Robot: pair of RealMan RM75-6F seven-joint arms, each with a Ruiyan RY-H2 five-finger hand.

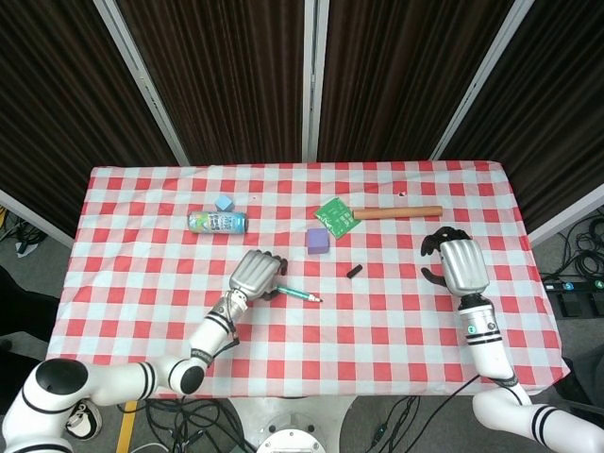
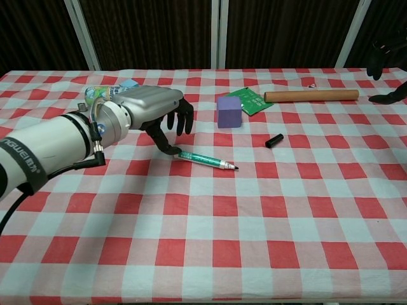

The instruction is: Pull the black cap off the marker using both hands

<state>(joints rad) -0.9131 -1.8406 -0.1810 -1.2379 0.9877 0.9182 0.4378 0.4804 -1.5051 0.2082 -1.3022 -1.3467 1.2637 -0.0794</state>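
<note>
Marker (image 2: 205,159) lies uncapped on the checked cloth (image 2: 254,210) below the purple block (image 2: 229,111), its cap (image 2: 275,141) lying right of the block, my left hand (image 2: 152,111) loosened beside the marker's end, my right hand (image 1: 456,262) open, empty.

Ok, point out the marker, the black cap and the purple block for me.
marker (image 2: 203,159), chest view, middle of its green barrel.
black cap (image 2: 275,140), chest view, centre of the cap lying on the cloth.
purple block (image 2: 229,113), chest view, its front face.
</note>
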